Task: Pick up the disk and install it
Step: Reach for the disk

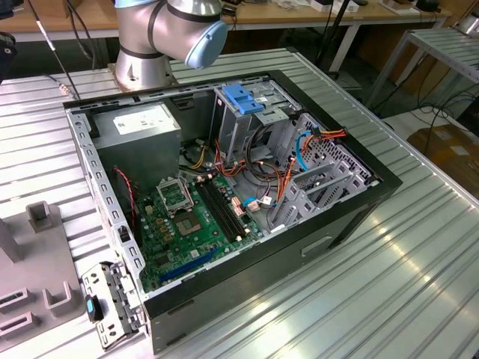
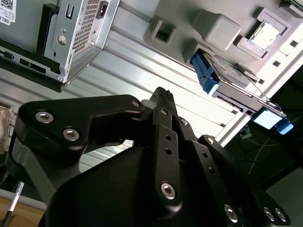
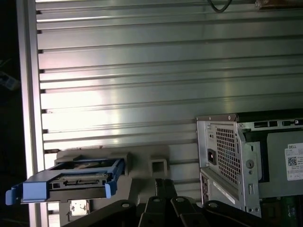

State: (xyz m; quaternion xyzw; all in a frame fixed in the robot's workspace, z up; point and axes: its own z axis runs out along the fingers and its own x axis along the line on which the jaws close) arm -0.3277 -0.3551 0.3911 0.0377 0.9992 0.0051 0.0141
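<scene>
My pincer (image 3: 164,184) looks closed, gripping nothing. The disk (image 3: 75,182) lies in its grey holder (image 3: 158,165) near the worktop (image 3: 142,71) edge, apart from the computer case (image 3: 246,161). Picking up and installing are both not yet done.

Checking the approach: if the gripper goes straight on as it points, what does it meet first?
The gripper would probably meet the ribbed table, close by the grey holder carrying the disk; depth is unclear.
</scene>
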